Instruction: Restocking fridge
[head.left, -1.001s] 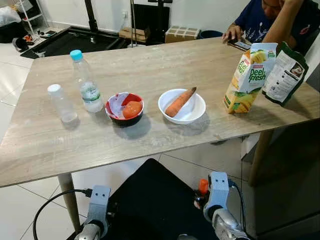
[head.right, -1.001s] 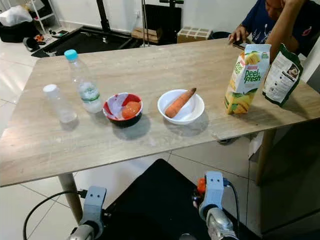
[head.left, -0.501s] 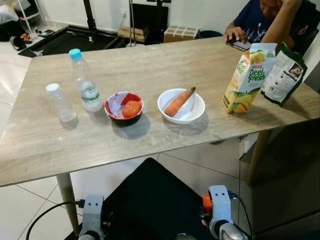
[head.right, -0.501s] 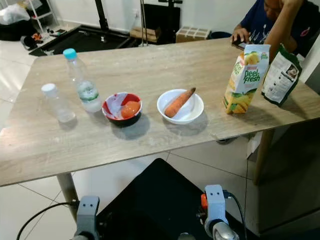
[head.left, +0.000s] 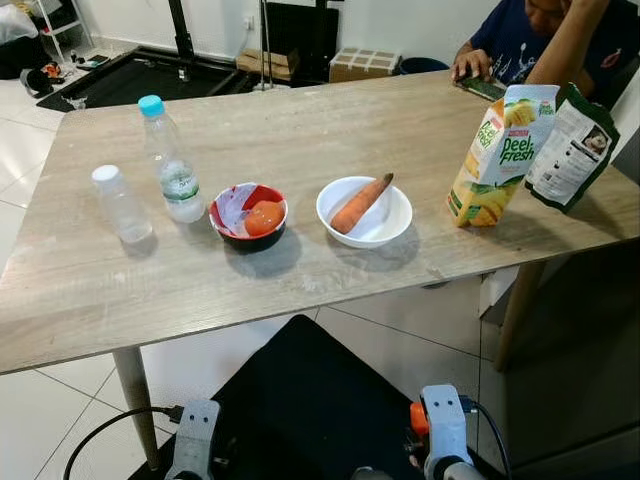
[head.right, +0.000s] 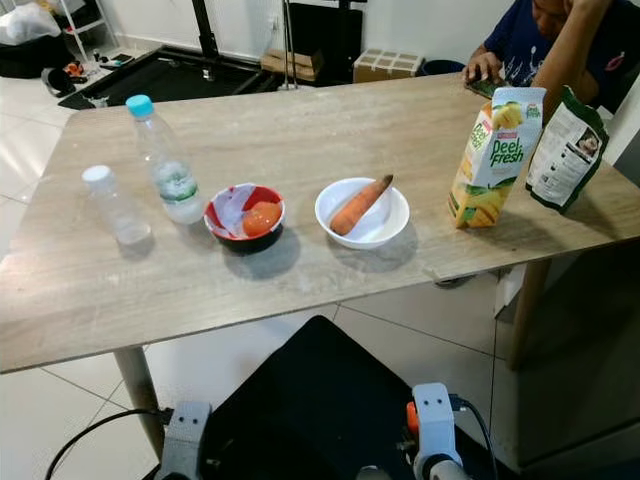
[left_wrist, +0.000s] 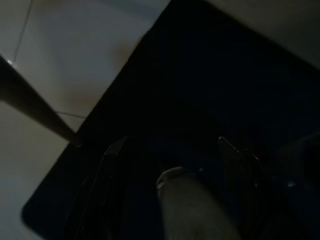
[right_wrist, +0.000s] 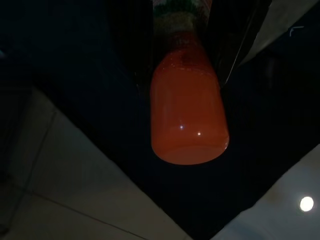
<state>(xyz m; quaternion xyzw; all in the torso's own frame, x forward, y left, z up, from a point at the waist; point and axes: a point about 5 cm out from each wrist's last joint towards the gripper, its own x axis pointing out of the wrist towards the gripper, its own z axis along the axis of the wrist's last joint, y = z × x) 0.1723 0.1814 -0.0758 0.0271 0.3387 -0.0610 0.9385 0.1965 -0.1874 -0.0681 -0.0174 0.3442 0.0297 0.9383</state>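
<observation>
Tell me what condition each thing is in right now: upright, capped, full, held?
Tall water bottle: upright, blue cap on.
Small clear bottle: upright, white cap on.
Red bowl: holds a tomato.
White bowl: holds a carrot lying aslant.
Juice carton: upright.
Green pouch: standing, leaning slightly.
Orange bottle: full of orange liquid, held between the right gripper's jaws.
Left gripper: hangs below the table edge, holding nothing.
</observation>
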